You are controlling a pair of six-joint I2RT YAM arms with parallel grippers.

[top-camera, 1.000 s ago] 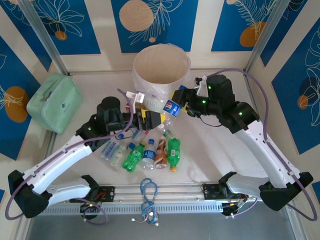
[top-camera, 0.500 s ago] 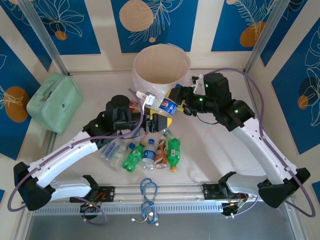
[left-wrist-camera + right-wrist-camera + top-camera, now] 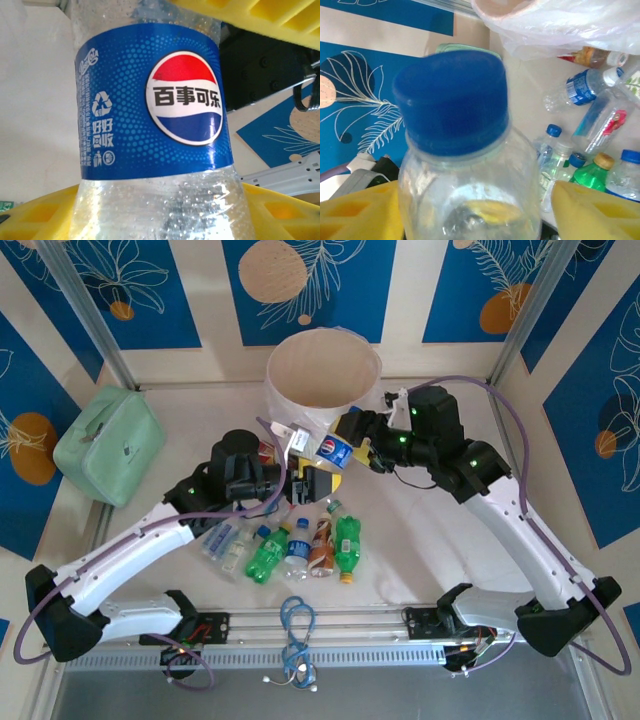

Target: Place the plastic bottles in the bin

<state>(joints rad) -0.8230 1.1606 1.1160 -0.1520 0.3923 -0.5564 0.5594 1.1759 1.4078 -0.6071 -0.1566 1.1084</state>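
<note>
Left claw (image 3: 318, 470): clamped across the body of the Pepsi bottle (image 3: 150, 110). Its yellow fingers (image 3: 280, 215) press in on either side of the blue label band.
Right claw (image 3: 355, 438): jaws apart, set round the same bottle's neck. One yellow finger (image 3: 592, 212) stands off the shoulder with a slit of gap, and the other sits against it.
Held bottle: in the air over the middle of the table, cap end toward the right claw, just in front of the bin's near wall.
Bin (image 3: 310, 365): at the middle of the table's far edge, mouth upward.
Room to move: the claws meet nose to nose with the bin wall close behind. Bare table (image 3: 430, 530) lies toward the right edge, under the right arm.
Other bottles (image 3: 300, 545): a loose row lying near the middle of the near edge, some touching.
Green case (image 3: 110, 445): at the left edge, well apart from both claws.
Left wrist view: the label print, a red-white-blue roundel, a recycling mark, and droplets inside the clear wall.
Right wrist view: the blue cap (image 3: 452, 100), close and blurred, the bin's liner (image 3: 560, 25) sagging over the wall, and the lying bottles seen from the side.
Materials: thin clear and green plastic bottles, filmy translucent liner, ribbed yellow finger pads, wrinkled pale table cover.
</note>
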